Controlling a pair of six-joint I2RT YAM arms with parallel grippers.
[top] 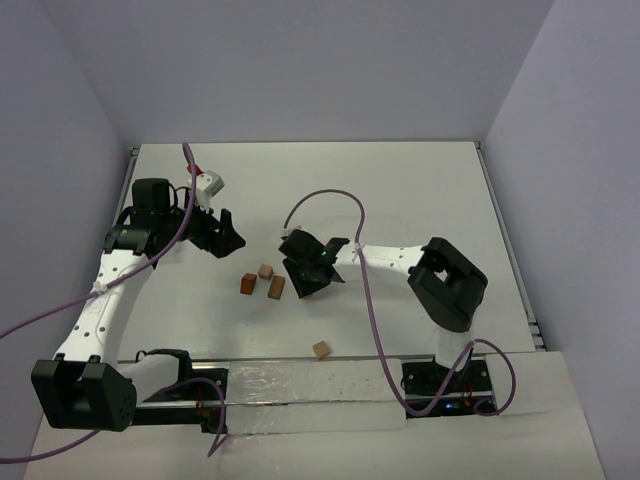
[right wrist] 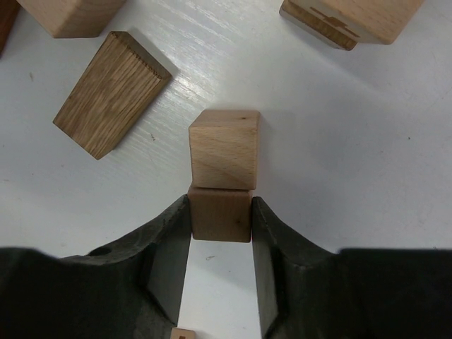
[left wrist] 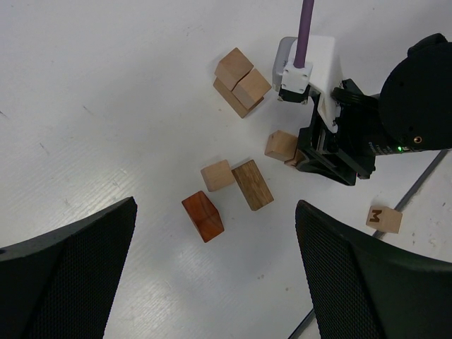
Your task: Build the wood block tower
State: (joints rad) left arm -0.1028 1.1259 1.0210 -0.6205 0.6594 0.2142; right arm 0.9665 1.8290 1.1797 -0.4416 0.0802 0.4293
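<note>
The right gripper (right wrist: 220,203) is clamped on a pale block (right wrist: 220,217), with a finger pressed against each side face. Directly beyond the fingertips a second pale cube (right wrist: 224,150) touches the held one, and that contact is judged to be the main risk. If the held block is lifted straight up, the cube ahead could be dragged or tipped by friction along the shared face. A slight draw back toward the wrist would probably be needed first.

Whether the pads sit square on the block cannot be told. If they do not, a twist during the carry could be expected, and a block set down askew would weaken every layer above it.

Ahead and to the left of these fingers a dark oak cuboid (right wrist: 111,95) lies well apart, so it is unlikely to be disturbed.

A small stack is seen standing, two pale cubes side by side on a flat block. The other wood blocks are scattered on the table (top: 400,190) between the arms.

The left gripper (left wrist: 215,208) hangs with its fingers wide apart and nothing between them, above a light cube (left wrist: 217,174) and a reddish block (left wrist: 203,216). The right gripper works just ahead and to the right of those fingers — a collision could be caused if both arms are brought into this patch together.
</note>
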